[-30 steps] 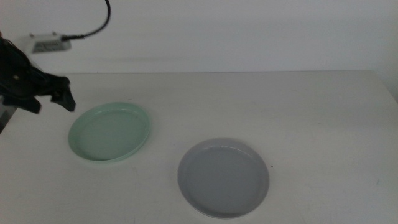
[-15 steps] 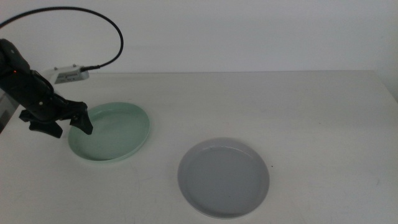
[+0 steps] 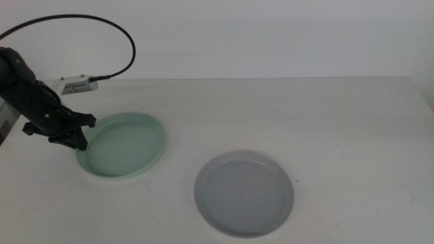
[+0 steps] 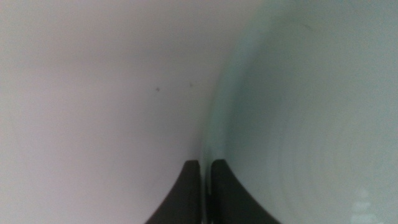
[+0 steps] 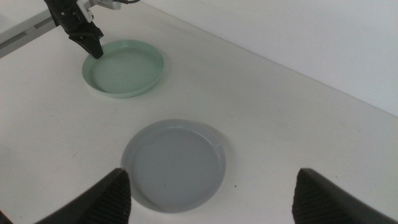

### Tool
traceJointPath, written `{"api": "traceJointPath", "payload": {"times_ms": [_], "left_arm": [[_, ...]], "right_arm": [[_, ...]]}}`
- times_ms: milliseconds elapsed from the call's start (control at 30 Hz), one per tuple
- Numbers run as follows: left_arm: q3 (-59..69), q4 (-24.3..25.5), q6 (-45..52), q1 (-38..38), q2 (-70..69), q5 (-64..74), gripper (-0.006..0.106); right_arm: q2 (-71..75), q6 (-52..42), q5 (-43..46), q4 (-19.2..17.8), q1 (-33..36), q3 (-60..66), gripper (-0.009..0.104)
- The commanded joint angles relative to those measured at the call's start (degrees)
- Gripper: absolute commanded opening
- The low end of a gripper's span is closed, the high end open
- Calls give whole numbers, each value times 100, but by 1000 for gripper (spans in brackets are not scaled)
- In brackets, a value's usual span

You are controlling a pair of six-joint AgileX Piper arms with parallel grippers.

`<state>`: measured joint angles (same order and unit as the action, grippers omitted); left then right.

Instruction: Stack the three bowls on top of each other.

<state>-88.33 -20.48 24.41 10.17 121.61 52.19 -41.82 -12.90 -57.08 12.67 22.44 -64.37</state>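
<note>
1. Two bowls on white table [image 3: 339, 115], pale wall behind: green bowl [image 3: 125, 144] left, grey bowl [image 3: 244, 193] centre-front, well apart.
2. Left gripper [image 3: 76, 134] pinches green bowl's left rim.
3. Right gripper [image 5: 211, 202] spread wide, raised; fingertips in view.

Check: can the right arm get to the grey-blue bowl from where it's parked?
Probably yes. The right gripper is open and hangs above the table with the grey-blue bowl just ahead, nothing between them. The left gripper is shut on the rim of the mint green bowl, well off that path.
</note>
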Motion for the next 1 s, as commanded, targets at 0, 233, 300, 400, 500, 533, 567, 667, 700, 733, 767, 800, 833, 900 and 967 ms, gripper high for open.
{"api": "traceJointPath", "payload": {"times_ms": [0,233,300,400,500,533,567,667,700,733,767,800,833,900,967], "left_arm": [[-145,-42,-84,24,-400,13,0],[55,-301,-16,5,-1254,430,0],[314,-502,29,-34,-1644,380,0],[765,-600,-4,-144,-2304,315,0],[1138,-719,-125,-339,-2832,315,0],[1217,-751,-211,-438,-2977,315,0],[1278,-780,-310,-565,-3093,315,0],[1327,-807,-640,-1009,-3235,315,0],[1327,-807,-724,-1190,-3235,300,0],[1327,-799,-840,-1383,-3230,265,0],[1327,-777,-949,-1582,-3202,222,0],[1327,-769,-1042,-1737,-3187,185,0],[1327,-748,-1119,-1933,-3145,126,0],[1327,-741,-1231,-2262,-3068,-13,0],[1327,-741,-1325,-2586,-2960,-136,0]], "right_arm": [[-2,-29,411,5,-7,-137,66],[-2,-29,411,5,-7,-137,66],[-2,-29,411,5,-7,-137,66],[-2,-29,411,5,-7,-137,66],[-2,-29,411,5,-7,-137,66],[-2,-29,411,5,-7,-137,66],[-2,-29,411,5,-7,-137,66],[-2,-29,411,5,-7,-137,66],[-2,-29,411,5,-7,-137,66],[-2,-29,411,5,-7,-137,66],[-2,-29,411,5,-7,-137,66],[-2,-29,411,5,-7,-137,66],[-2,-29,411,5,-7,-137,66],[-2,-29,411,5,-7,-137,66],[-2,-29,411,5,-7,-137,66]]}}
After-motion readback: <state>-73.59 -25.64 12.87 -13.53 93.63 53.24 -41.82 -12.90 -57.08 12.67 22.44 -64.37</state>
